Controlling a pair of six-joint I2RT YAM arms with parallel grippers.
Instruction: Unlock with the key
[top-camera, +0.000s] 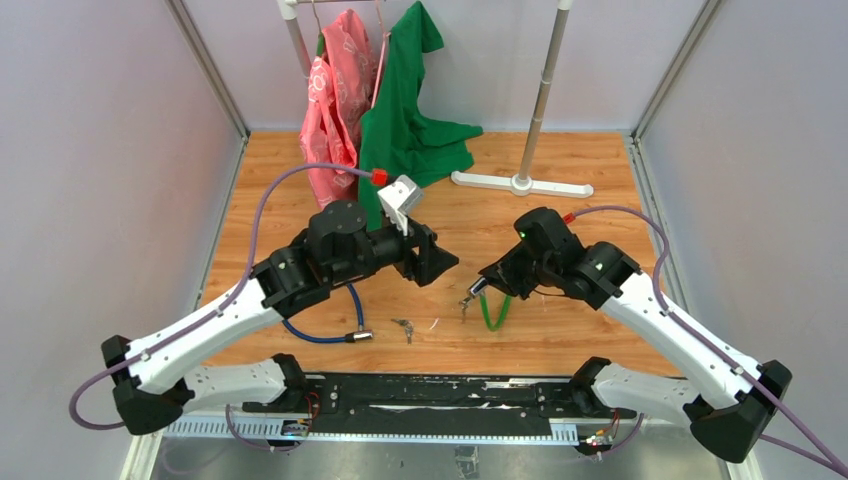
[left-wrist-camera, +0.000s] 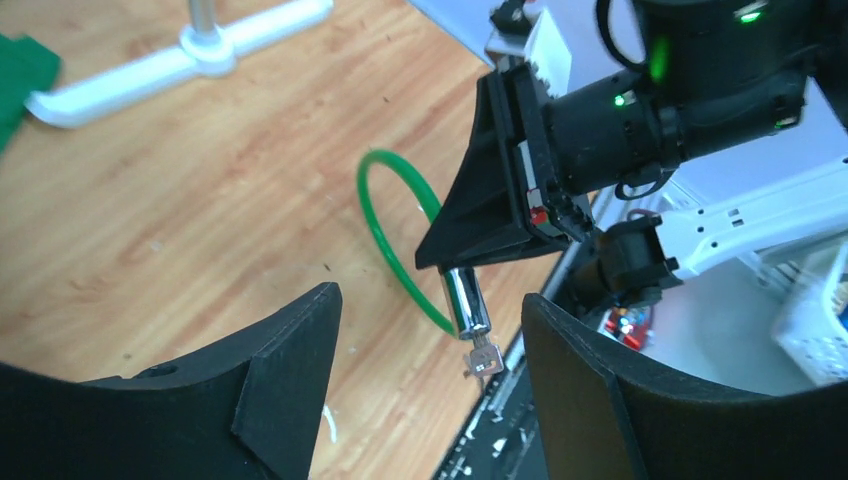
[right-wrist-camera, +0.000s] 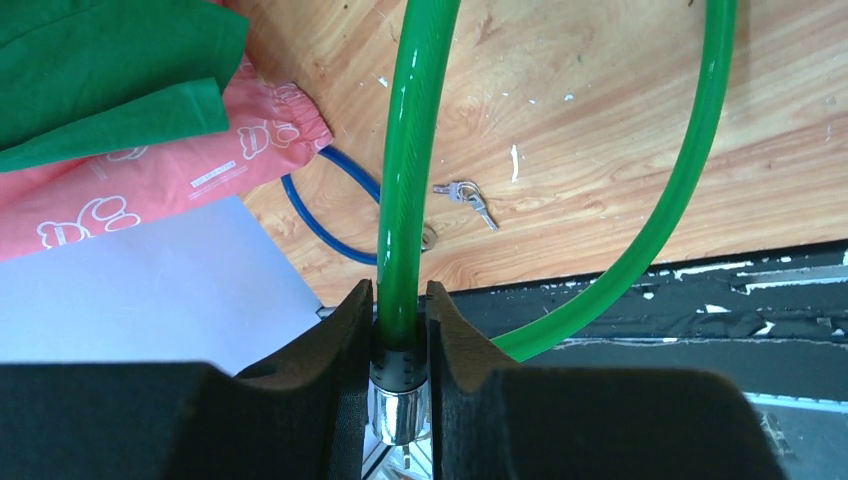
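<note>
At the left of the overhead view, a blue cable lock (top-camera: 318, 322) lies curled on the wooden tabletop (top-camera: 560, 335) beside the left arm, with a small bunch of loose keys (top-camera: 403, 328) just to its right. Neither is touched by a gripper.

Left of centre, the left gripper (top-camera: 440, 262) hangs above the wood with its jaws spread wide and holding nothing. Its wrist camera shows its two black fingers (left-wrist-camera: 280, 385) at the lower left and lower right of the frame. The chrome lock cylinder (left-wrist-camera: 465, 300) appears in the gap between them, farther off and clear of both pads. A key (left-wrist-camera: 485, 357) sticks out of the cylinder's lower end.

Just right of centre in the overhead view, the right gripper (top-camera: 487, 287) is clamped on the green cable lock (top-camera: 494, 312), facing the left gripper across a short gap. The key (top-camera: 466, 303) dangles at the lock's end nearest the left arm. The right wrist camera shows the right gripper (right-wrist-camera: 400, 295) pinching the black collar where the green cable (right-wrist-camera: 400, 160) enters the chrome cylinder (right-wrist-camera: 398, 412). From there the cable runs out past the top of the frame and curves back down the right side.

Along the back of the table, a pink garment (top-camera: 335, 90) and a green garment (top-camera: 405, 120) hang at upper left, and a white rack base (top-camera: 520, 183) stands to their right.
</note>
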